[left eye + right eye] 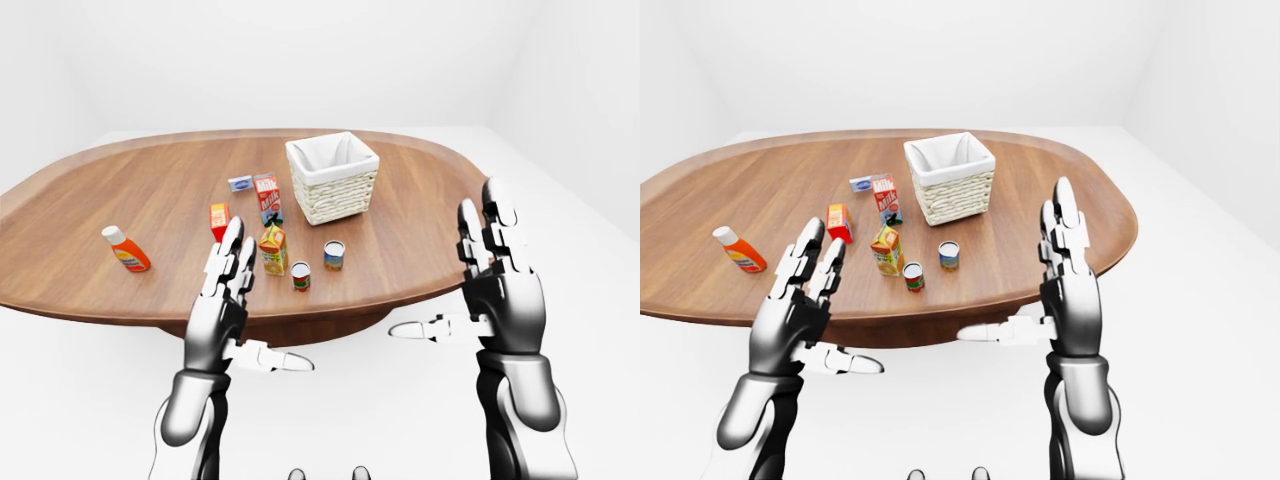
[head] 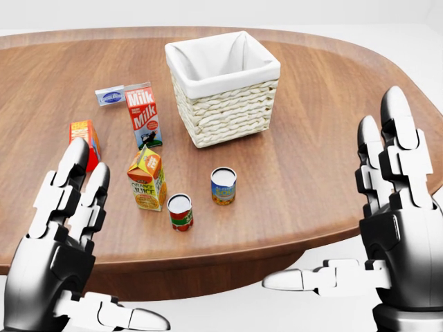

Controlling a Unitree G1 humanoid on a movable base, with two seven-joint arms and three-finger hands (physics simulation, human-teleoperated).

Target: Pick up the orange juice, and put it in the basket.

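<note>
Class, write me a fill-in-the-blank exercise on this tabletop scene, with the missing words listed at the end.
1. The word printed on the red-and-white carton is ____.
2. The basket is lined with ____ cloth.
3. Both hands, left hand and right hand, are ____ and hold nothing.
4. The number of cans beside the orange juice is ____.

Missing words: Milk; white; open; two

My left hand (image 2: 66, 238) and my right hand (image 2: 387, 228) are glossy silver-grey metal with darker gunmetal palms. Each has slender fingers built from blocky segments, with black gaps at the joints and smooth, rounded, pale tips. The thumbs are lighter, nearly white, and taper to a point. My forearms, clearest in the left-eye view, are smooth polished chrome cylinders that widen toward the wrist, with a dark band where each hand joins. I see no cables, screws or markings.
</note>
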